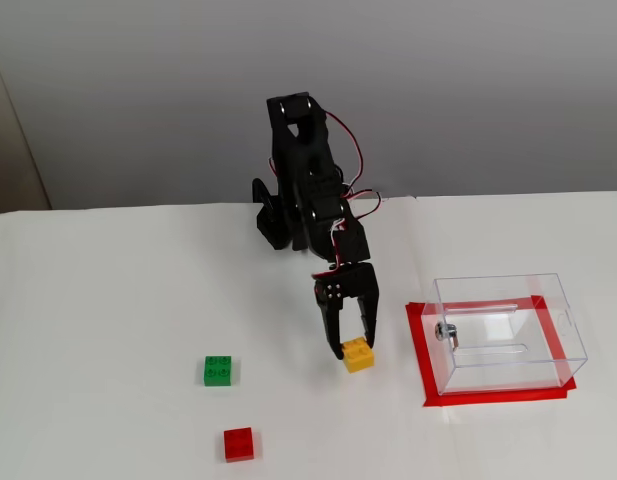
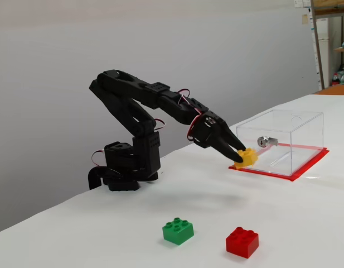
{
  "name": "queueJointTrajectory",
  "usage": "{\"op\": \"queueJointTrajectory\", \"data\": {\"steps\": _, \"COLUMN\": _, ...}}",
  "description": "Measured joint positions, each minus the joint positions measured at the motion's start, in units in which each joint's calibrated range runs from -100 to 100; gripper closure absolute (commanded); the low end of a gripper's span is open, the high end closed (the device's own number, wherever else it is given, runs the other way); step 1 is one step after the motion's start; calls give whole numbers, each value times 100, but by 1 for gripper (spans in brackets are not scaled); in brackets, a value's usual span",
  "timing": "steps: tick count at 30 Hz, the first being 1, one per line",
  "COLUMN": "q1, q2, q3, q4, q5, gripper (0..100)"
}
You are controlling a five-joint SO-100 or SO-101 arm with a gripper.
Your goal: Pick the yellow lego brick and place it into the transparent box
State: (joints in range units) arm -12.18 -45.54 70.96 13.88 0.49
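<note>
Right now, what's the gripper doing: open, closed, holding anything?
Gripper: closed on the yellow lego brick, lifted clear of the table, short of the transparent box.
</note>
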Motion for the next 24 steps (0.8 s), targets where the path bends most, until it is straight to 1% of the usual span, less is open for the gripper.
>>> {"op": "queueJointTrajectory", "data": {"steps": 5, "q1": -363, "q2": -744, "q3": -362, "q4": 548, "q5": 20, "gripper": 88}}
{"op": "queueJointTrajectory", "data": {"steps": 8, "q1": -748, "q2": -896, "q3": -759, "q4": 848, "q5": 20, "gripper": 88}}
{"op": "queueJointTrajectory", "data": {"steps": 12, "q1": -1197, "q2": -879, "q3": -1306, "q4": 977, "q5": 20, "gripper": 88}}
{"op": "queueJointTrajectory", "data": {"steps": 17, "q1": -1955, "q2": -448, "q3": -1915, "q4": 977, "q5": 20, "gripper": 88}}
{"op": "queueJointTrajectory", "data": {"steps": 24, "q1": -2756, "q2": 516, "q3": -2745, "q4": 977, "q5": 20, "gripper": 88}}
